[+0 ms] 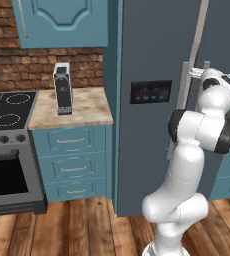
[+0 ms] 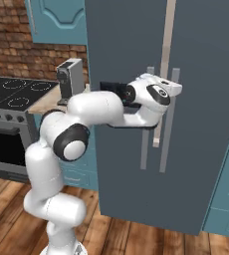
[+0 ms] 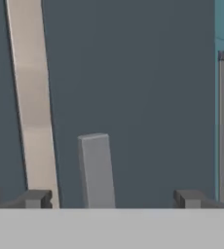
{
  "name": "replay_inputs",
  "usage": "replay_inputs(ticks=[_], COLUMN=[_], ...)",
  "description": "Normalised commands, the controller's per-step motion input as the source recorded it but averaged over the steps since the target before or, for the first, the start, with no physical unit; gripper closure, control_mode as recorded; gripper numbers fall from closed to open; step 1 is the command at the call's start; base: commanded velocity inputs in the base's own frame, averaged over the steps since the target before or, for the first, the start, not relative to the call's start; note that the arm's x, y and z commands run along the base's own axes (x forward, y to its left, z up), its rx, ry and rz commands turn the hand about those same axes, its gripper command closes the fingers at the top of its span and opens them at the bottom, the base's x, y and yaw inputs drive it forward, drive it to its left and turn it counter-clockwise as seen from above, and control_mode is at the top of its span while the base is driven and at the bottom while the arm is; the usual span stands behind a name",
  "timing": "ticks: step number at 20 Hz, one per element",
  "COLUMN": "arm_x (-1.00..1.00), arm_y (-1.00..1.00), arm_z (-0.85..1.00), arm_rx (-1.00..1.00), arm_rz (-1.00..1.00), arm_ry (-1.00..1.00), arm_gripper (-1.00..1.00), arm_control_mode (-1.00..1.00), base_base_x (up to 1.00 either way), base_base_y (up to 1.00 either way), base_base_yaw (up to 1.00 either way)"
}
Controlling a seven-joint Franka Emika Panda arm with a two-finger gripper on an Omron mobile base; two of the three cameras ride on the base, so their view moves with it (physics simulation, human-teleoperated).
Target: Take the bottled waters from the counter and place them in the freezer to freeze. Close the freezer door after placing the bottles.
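The gripper [image 3: 111, 199] stands wide around the freezer door [image 1: 152, 125] handle [image 3: 95, 170]; if it closes off-centre it may slip, though contact seems unclear.

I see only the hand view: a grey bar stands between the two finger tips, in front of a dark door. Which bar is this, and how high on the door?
Observer: It is the freezer door's long handle. The open gripper is near the handle's upper end.
Operator: What is beside this handle on the door?
Observer: Nothing, just the plain dark door.
Operator: And what stands on the counter?
Observer: A coffee machine, on the counter between the stove and the freezer.
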Motion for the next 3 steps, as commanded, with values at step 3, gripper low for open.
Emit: replay_inputs(ticks=[3], arm_x=[-0.31], arm_y=[0.45], arm_z=[0.0], arm_rx=[-0.03], arm_rz=[0.01], arm_ry=[-0.01], arm_gripper=[-1.0], arm_control_mode=[-1.0], base_base_x=[0.0], base_base_y=[0.0], base_base_yaw=[0.0])
